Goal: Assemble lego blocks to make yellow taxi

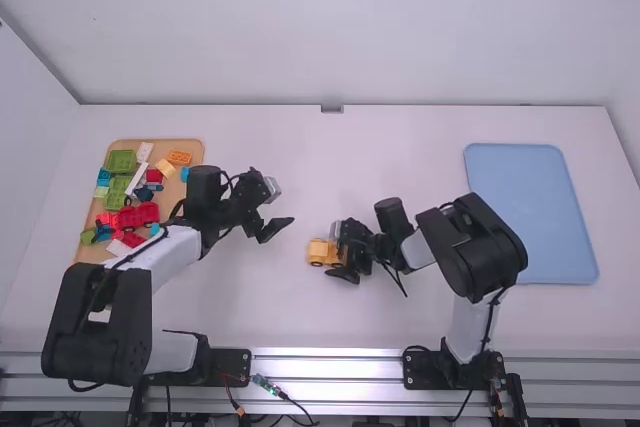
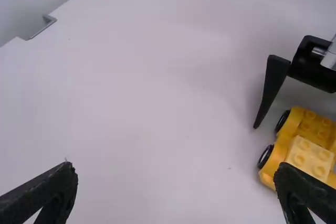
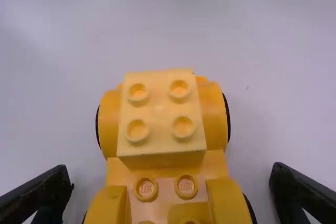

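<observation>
My right gripper [image 1: 343, 252] stands open around the yellow car base [image 1: 318, 252] near the middle of the table. In the right wrist view my right gripper [image 3: 172, 190] has one finger on each side of the wheeled car base [image 3: 214, 111], apart from it. A light yellow two-by-two-stud block [image 3: 160, 111] sits on one end of the base. Up and left of the car, my left gripper [image 1: 277, 217] is open and holds nothing. In the left wrist view my left gripper [image 2: 176, 182] has bare table between its fingers, with the car [image 2: 283, 156] by one finger.
A tan tray [image 1: 180, 145] at the far left carries several loose blocks, red, green, orange and blue. An orange block [image 1: 179, 157] lies in it. On the right side of the table is a blue tray [image 1: 530, 162]. The left forearm lies beside the tan tray.
</observation>
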`<action>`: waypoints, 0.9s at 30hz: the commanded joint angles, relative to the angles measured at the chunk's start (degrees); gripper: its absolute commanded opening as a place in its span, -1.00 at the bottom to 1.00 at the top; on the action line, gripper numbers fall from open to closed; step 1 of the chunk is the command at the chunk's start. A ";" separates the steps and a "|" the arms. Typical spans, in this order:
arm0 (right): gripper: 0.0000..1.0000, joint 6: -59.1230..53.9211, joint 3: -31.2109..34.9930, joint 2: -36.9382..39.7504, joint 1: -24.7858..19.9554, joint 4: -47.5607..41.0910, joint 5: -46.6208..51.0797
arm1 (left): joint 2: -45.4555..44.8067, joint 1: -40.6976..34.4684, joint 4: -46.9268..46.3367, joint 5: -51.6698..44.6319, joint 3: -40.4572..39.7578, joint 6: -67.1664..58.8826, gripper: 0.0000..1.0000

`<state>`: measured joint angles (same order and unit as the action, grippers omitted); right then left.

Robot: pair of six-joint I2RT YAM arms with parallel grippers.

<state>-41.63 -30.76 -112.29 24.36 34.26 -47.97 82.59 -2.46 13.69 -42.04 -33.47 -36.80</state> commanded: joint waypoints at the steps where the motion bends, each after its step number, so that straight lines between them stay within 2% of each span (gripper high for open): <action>1: 0.98 0.87 0.59 4.29 0.02 -1.16 0.15 | -1.03 0.20 -0.37 -0.50 0.11 0.61 0.98; 4: 0.98 0.92 1.36 7.35 0.00 -3.54 1.44 | -1.03 0.22 -0.35 -0.31 0.11 0.63 0.98; 12: 0.98 1.40 1.44 18.73 0.00 -16.55 11.19 | -1.03 0.22 -0.33 -0.33 0.11 0.61 0.98; 16: 0.98 7.82 1.44 26.36 0.00 -21.44 20.33 | -1.03 0.15 -0.15 3.13 0.11 3.21 0.98; 21: 0.98 16.90 1.44 34.91 0.00 -24.17 29.51 | -1.03 0.17 -0.81 9.86 0.11 9.42 0.99; 27: 0.98 21.20 1.44 45.14 0.00 -24.41 36.54 | -1.01 0.17 -1.33 16.00 0.11 10.47 0.98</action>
<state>-23.86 -29.61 -69.49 24.36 9.87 -16.14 82.59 -2.46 12.45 -29.34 -33.47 -27.90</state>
